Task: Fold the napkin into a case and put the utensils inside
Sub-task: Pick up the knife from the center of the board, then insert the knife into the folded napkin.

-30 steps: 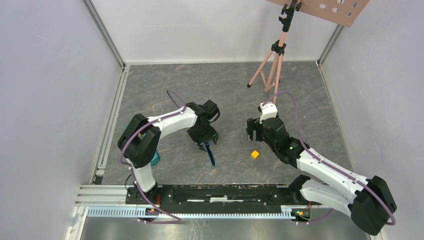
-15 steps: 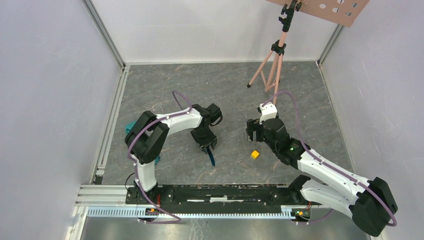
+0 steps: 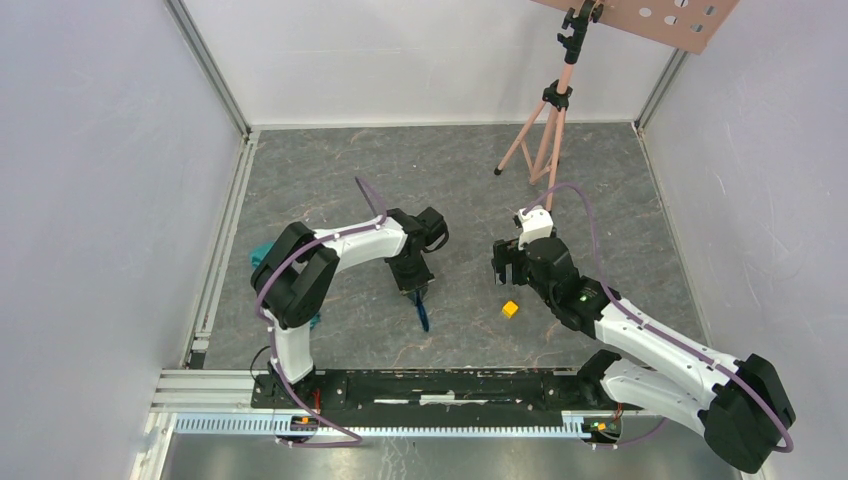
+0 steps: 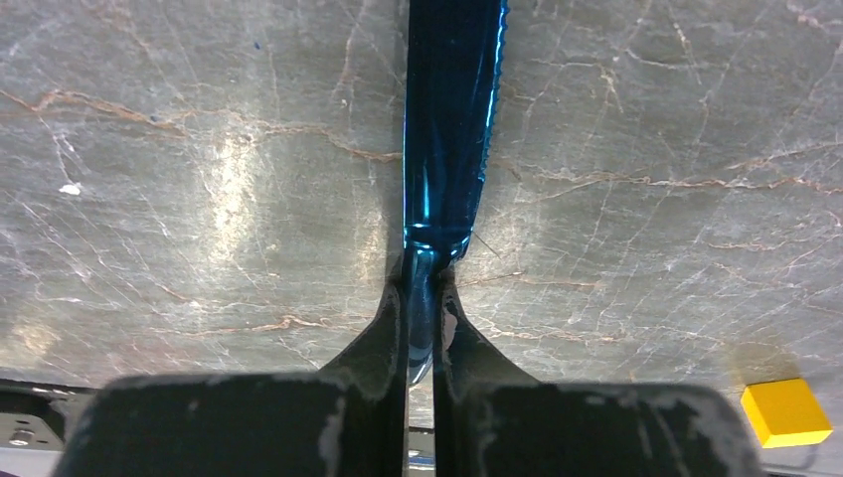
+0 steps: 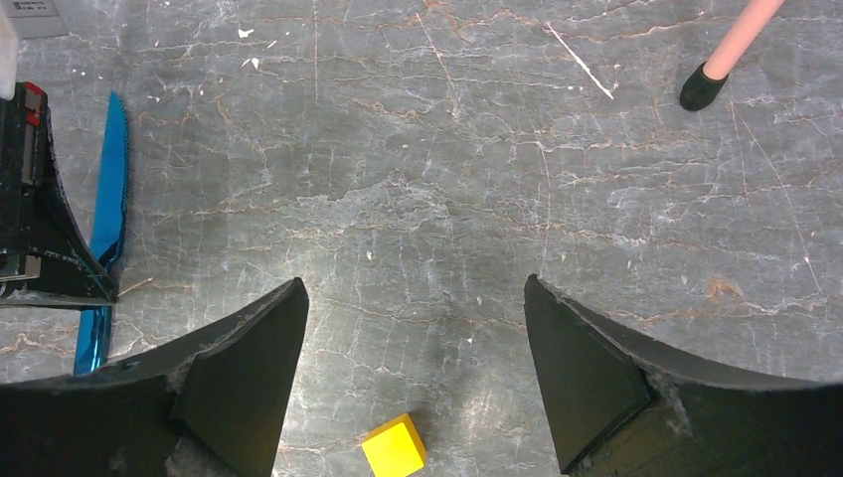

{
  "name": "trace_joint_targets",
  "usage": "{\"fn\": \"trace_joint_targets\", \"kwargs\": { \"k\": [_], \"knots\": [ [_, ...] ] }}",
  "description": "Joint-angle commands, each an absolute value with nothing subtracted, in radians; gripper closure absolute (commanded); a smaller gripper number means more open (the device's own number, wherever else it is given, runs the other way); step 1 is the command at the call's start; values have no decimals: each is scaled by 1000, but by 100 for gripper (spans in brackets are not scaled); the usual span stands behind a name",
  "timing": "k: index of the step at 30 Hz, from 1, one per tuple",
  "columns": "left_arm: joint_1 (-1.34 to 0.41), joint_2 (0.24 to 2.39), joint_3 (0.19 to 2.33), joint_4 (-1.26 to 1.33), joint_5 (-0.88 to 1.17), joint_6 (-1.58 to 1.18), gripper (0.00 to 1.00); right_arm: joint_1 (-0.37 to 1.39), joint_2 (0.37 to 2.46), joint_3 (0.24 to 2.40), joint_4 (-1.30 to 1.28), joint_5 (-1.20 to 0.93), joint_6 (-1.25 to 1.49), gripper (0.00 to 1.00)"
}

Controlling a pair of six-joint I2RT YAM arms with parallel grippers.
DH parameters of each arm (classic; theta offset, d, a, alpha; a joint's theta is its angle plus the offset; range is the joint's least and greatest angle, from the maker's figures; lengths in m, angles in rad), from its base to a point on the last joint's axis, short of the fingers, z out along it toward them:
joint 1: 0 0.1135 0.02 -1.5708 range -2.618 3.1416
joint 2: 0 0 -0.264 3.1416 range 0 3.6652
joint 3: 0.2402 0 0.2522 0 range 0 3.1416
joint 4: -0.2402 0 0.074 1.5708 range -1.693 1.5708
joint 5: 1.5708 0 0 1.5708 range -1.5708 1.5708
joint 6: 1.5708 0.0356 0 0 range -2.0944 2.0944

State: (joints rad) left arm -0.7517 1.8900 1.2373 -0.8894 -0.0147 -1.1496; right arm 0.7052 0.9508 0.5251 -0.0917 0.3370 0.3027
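Close to the arm bases in the top view, the blue knife point(image 3: 423, 312) is a slim, glossy, bright-blue plastic strip with small teeth along one edge. It is a little left of the frame centre, in about the same spot as one second ago. Its long axis runs nearly vertical in the frame, and the free end points to the lower edge and slightly right. In the left wrist view it goes straight up from the fingers. The left tool point(image 3: 417, 292) is closed tight on the upper end of the knife. Since the earlier frame the left elbow has moved to the right, so a crumpled part of the teal napkin point(image 3: 261, 252) now shows at the left side of the desk point(image 3: 330, 180). The yellow cube point(image 3: 510, 309) has not moved. The right tool point(image 3: 503, 264) hovers just above it in the frame, spread wide and holding nothing. The pink tripod point(image 3: 545, 135) stands at the far side.
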Motion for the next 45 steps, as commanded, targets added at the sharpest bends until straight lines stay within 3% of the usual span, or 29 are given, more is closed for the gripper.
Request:
{"fn": "trace_joint_targets", "kwargs": {
  "k": [1, 18, 29, 34, 45],
  "knots": [
    [-744, 1872, 1236, -841, -168, -1028, 98, 710, 942, 538, -70, 328, 288, 14],
    [-768, 1508, 1071, -731, -206, -976, 98, 710, 1093, 559, 36, 149, 299, 13],
    [-733, 1251, 1110, -860, -288, -774, 98, 801, 1420, 704, 235, -247, 407, 14],
    [-589, 1169, 1126, -973, -279, -673, 98, 910, 1604, 857, 324, -311, 494, 15],
    [-64, 1063, 1129, -1034, -351, -340, 98, 1045, 2064, 1173, 714, -454, 919, 31]
  ]
}}
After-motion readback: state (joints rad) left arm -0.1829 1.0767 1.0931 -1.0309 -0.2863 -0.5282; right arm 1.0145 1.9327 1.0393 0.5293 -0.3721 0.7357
